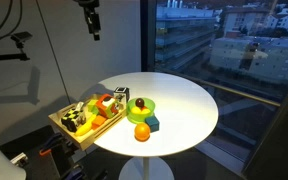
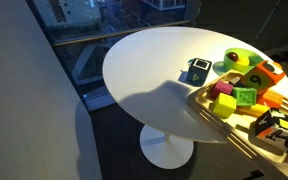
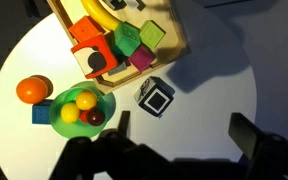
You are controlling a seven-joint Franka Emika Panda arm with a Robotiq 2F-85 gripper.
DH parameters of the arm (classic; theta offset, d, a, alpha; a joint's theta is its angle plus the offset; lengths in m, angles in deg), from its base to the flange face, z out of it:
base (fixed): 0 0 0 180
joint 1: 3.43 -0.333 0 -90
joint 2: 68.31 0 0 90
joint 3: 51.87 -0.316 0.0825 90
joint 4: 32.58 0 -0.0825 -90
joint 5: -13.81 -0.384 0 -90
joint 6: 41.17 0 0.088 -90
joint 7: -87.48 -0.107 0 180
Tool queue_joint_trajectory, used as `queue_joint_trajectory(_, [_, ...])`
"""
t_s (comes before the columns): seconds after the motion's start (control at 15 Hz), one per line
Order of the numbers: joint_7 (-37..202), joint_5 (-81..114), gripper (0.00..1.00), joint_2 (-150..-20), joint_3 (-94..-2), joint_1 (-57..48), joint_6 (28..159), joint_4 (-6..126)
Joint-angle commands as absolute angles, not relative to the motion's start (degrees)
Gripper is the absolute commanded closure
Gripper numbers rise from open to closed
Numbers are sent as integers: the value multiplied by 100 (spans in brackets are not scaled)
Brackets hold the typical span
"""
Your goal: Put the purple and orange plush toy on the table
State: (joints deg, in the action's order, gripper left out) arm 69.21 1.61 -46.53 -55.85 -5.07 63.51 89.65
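Gripper (image 1: 92, 30) aloft (pointed straight down), jaws wide apart.

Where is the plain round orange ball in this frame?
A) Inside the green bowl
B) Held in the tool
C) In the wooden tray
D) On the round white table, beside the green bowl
D: the plain round orange ball lies on the round white table, next to the green bowl and outside the wooden tray.
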Motion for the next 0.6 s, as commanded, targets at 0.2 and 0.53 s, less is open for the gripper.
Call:
queue_joint_trajectory(0.2, [6930,153,0,-4654,-5609,-475,6338,8950])
queue_joint_trajectory(0.53, [6866,346,0,-4888,-5583,-358,6358,8804])
